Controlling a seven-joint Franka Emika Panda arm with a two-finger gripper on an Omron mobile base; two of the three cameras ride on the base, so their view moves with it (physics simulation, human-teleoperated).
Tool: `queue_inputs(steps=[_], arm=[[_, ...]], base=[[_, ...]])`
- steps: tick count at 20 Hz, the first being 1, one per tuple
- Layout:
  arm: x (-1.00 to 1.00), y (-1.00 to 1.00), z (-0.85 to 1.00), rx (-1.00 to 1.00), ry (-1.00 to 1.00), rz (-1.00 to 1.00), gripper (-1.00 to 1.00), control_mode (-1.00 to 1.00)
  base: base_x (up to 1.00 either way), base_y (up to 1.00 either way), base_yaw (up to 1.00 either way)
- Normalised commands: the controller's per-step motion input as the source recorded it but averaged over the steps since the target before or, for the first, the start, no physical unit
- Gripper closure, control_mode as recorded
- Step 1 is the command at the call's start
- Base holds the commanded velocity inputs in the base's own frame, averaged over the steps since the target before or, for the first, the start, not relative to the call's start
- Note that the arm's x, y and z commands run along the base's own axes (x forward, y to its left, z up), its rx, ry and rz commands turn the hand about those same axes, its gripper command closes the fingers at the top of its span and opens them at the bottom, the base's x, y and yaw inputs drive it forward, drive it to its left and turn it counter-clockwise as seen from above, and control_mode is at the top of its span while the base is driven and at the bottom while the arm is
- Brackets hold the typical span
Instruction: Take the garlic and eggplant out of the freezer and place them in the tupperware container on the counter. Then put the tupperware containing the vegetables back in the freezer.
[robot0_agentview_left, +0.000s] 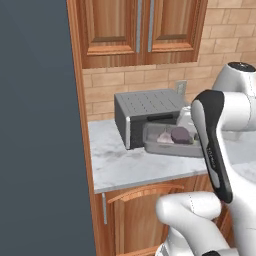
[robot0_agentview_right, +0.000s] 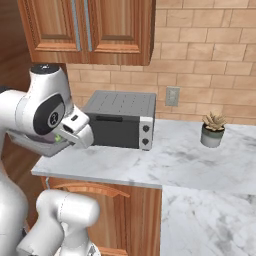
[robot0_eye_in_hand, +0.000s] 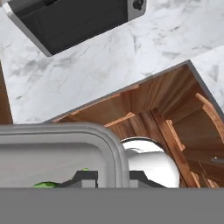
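My gripper (robot0_eye_in_hand: 113, 178) is shut on the rim of the grey tupperware container (robot0_eye_in_hand: 65, 151), one fingertip on each side of its wall. In the left base view the tupperware container (robot0_agentview_left: 160, 147) holds the pinkish garlic (robot0_agentview_left: 164, 136) and the dark purple eggplant (robot0_agentview_left: 181, 135), and my forearm covers its right end. In the right base view the hand and gripper (robot0_agentview_right: 62, 139) hold the tupperware container (robot0_agentview_right: 30, 142) to the left of the toaster oven. The dark slate freezer (robot0_agentview_left: 40, 125) stands along the left edge.
A grey-black toaster oven (robot0_agentview_left: 145, 112) (robot0_agentview_right: 122, 120) sits on the counter (robot0_agentview_left: 130, 167) just behind the tray. A small potted plant (robot0_agentview_right: 212, 130) stands at the right by the brick wall. Wooden cabinets (robot0_agentview_left: 140, 25) hang above, and cabinet doors (robot0_eye_in_hand: 175, 122) are below.
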Motion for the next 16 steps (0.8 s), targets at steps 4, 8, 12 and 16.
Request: queue_inputs(steps=[4,8,12,16], arm=[[-0.26,-0.02,0.01,0.0,0.0,0.0,1.0,1.0],[0.0,0.0,0.0,0.0,0.0,0.0,1.0,1.0],[0.0,0.0,0.0,0.0,0.0,0.0,1.0,1.0],[0.0,0.0,0.0,0.0,0.0,0.0,1.0,1.0]], base=[[-0.43,0.0,-0.02],[-1.0,0.3,-0.08],[-0.9,0.89,-0.11],[-0.29,1.0,-0.14]])
